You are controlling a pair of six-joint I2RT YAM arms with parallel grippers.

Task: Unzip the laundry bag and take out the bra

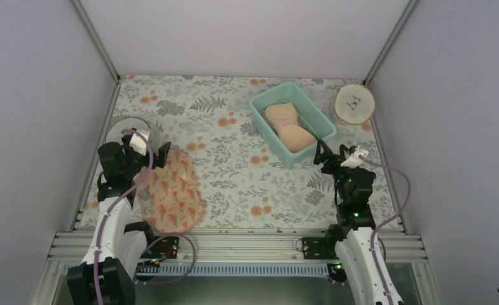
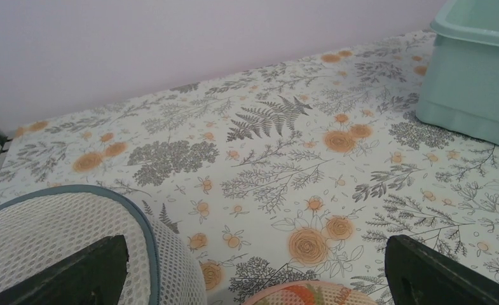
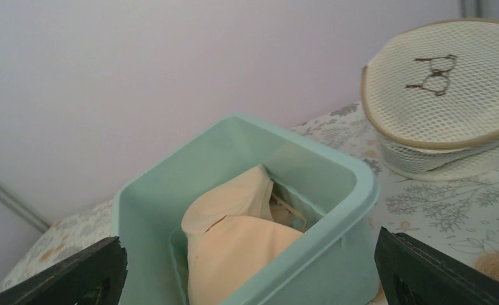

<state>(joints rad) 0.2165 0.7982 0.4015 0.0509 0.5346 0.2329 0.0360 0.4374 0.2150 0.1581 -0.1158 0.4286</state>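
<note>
Floral table [image 1: 234, 184]: only overhead shows the whole laundry bag [image 1: 170, 190]; both jaws wide, empty.

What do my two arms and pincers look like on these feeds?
The left arm and right arm match: white lower links, black upper joints, a mauve cable looped along each. Small green lights glow on the right one. The left pincer and right pincer have black, wedge-shaped fingers.

2 arms bent forward, left claw [image 2: 253, 276] spread wide, right claw [image 3: 250, 273] spread wide too
</note>
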